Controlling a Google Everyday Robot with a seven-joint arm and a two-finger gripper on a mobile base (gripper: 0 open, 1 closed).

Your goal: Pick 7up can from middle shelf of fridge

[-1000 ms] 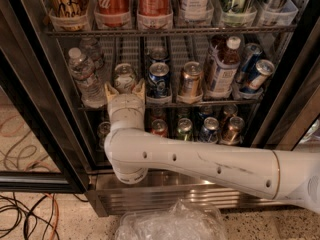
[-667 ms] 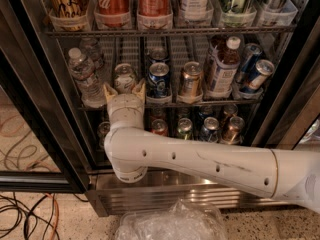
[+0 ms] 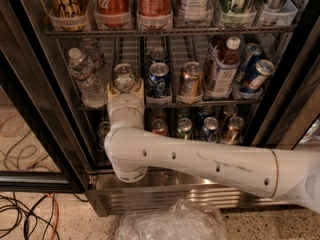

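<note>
The fridge (image 3: 31,109) stands open in front of me, with black frames and wire racks. On the middle shelf (image 3: 172,104) the 7up can (image 3: 124,76), pale with a silver top, stands in the second lane from the left. My gripper (image 3: 125,88) is at the front of that lane, right at the can and around its lower part. My white arm (image 3: 200,159) reaches in from the right and hides the can's lower body.
On the same shelf are a water bottle (image 3: 85,76) to the left, then a blue can (image 3: 159,79), a gold can (image 3: 190,79), a juice bottle (image 3: 222,66) and tilted blue cans (image 3: 252,69). Red cans (image 3: 112,1) stand above, cans (image 3: 200,129) below. A plastic bag (image 3: 170,224) and cables (image 3: 25,214) lie on the floor.
</note>
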